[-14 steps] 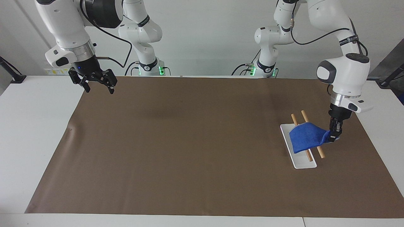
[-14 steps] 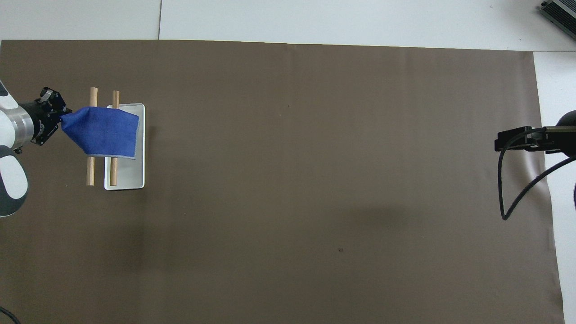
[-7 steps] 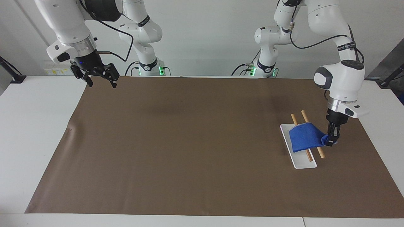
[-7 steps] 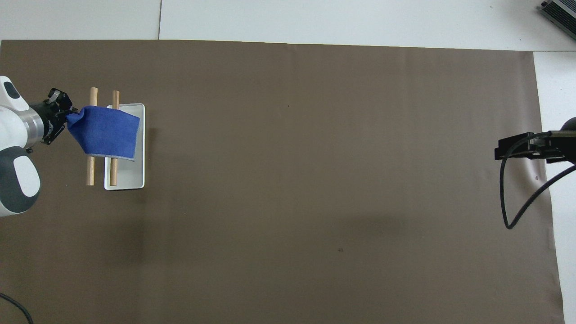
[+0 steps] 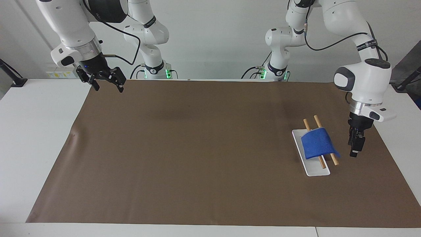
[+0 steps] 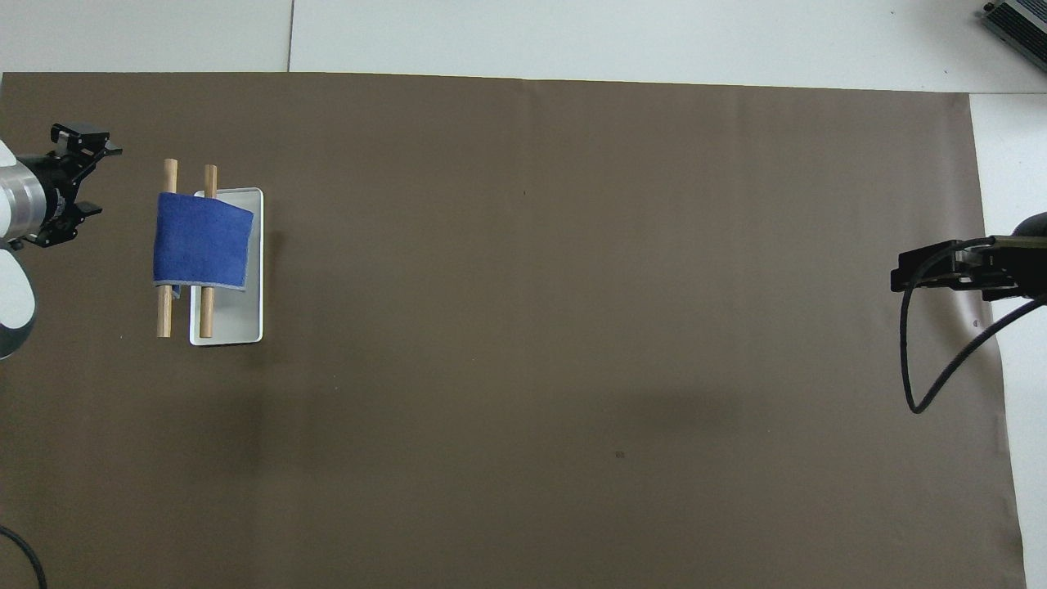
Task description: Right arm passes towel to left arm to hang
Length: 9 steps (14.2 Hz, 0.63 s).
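Note:
The blue towel [image 5: 317, 144] [image 6: 199, 240] lies draped across two wooden rods [image 5: 334, 160] of a small rack with a white tray base [image 5: 316, 172]. Nothing grips the towel, and one corner hangs off the outer rod. My left gripper [image 5: 356, 148] [image 6: 103, 180] hangs low over the brown mat beside the rack, toward the left arm's end of the table. It is open, empty and a short gap from the towel. My right gripper [image 5: 109, 88] is held up open and empty over the mat's edge at the right arm's end.
A brown mat [image 5: 197, 148] covers most of the white table [image 5: 36, 131]. The rack stands on it toward the left arm's end. A black cable [image 6: 941, 368] loops from the right arm's wrist.
The left gripper opened, let go of the towel's corner and drew away from the rack. The corner dropped and the towel settled over the rods. The right gripper rose slightly.

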### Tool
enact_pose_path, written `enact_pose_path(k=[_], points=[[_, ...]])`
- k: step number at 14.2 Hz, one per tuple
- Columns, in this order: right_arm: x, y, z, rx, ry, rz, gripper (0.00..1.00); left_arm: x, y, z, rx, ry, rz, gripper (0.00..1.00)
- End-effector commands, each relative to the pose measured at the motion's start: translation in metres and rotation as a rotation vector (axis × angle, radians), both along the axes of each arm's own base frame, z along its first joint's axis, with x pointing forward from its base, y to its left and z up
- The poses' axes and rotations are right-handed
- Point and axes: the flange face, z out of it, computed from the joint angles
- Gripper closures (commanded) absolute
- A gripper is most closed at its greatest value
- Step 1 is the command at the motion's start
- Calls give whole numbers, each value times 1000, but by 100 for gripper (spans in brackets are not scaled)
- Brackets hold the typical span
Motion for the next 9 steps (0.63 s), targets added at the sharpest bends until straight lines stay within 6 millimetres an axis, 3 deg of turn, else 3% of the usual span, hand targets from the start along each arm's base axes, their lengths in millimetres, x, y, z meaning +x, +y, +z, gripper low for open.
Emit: enact_pose_path(k=[1, 5, 7, 9], points=[[-4, 3, 1, 16, 10, -14, 0, 33, 9, 33, 60, 105, -89, 12], [-4, 3, 1, 16, 10, -14, 0, 32, 1, 56, 73, 241, -201, 16], [-3, 4, 1, 16, 7, -9, 0, 24, -23, 72, 80, 345, -352, 18], [-3, 7, 6, 8, -3, 8, 0, 7, -26, 87, 88, 466, -530, 18]])
